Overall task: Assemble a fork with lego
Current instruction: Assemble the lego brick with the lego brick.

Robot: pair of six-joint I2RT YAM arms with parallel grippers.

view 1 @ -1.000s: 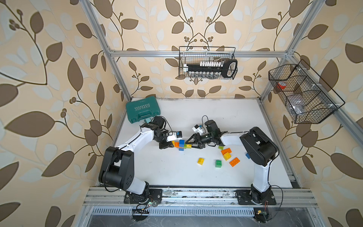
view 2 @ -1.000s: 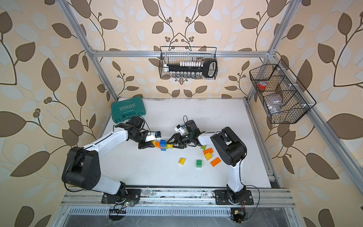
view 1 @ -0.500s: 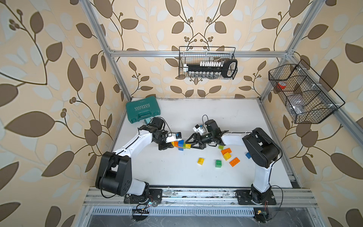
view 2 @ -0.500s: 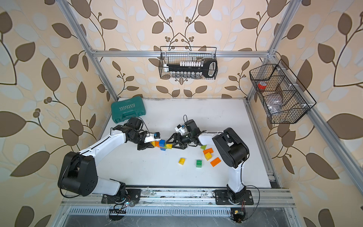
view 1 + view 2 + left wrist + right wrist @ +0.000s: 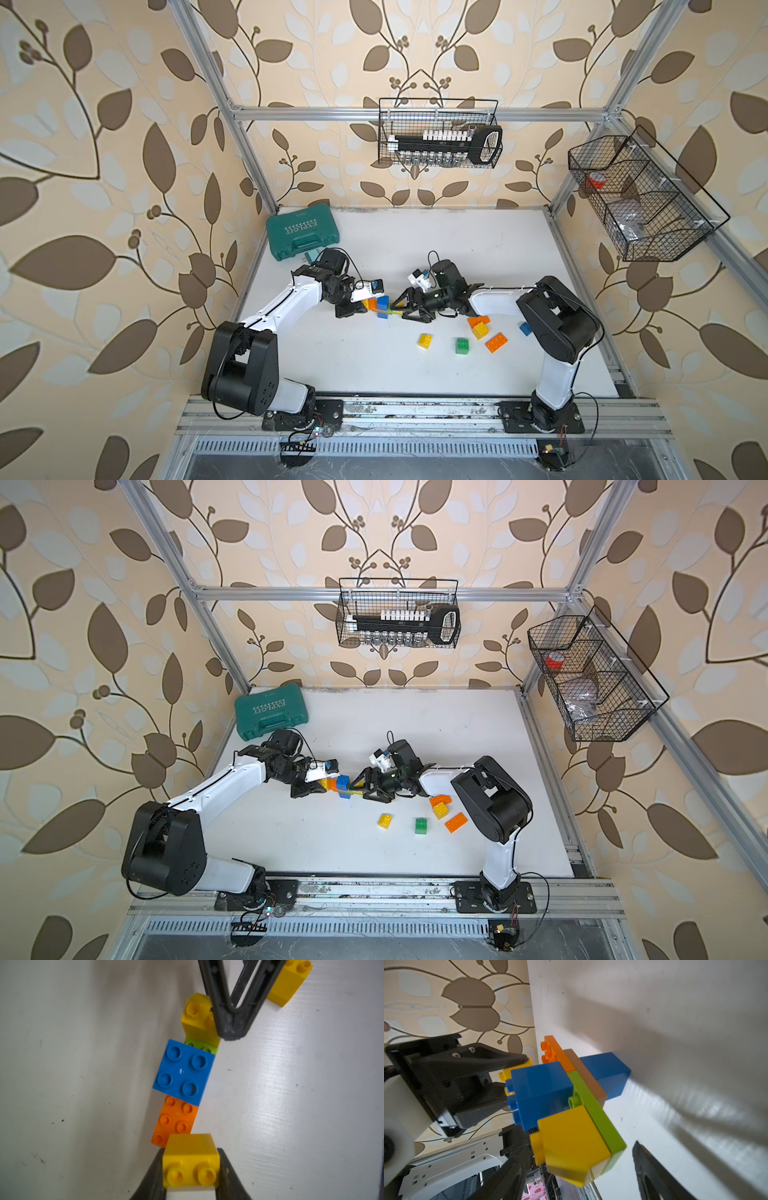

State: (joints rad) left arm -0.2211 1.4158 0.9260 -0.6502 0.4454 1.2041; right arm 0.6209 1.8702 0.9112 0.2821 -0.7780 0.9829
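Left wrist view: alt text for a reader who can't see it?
The left gripper clamps a yellow brick at one end of a joined row over the white table: orange plate, blue brick, green plate, second yellow brick. A right-gripper finger stands beside that last brick.

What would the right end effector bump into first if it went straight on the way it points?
Most likely the yellow studded plastic brick at the near end of the multicoloured lego strip, just ahead between the right end effector's open fingers; exact depth is unclear.

Front-left table (image 5: 332,357) open; loose bricks (image 5: 480,330) clutter right (case (image 5: 302,235) far corner).
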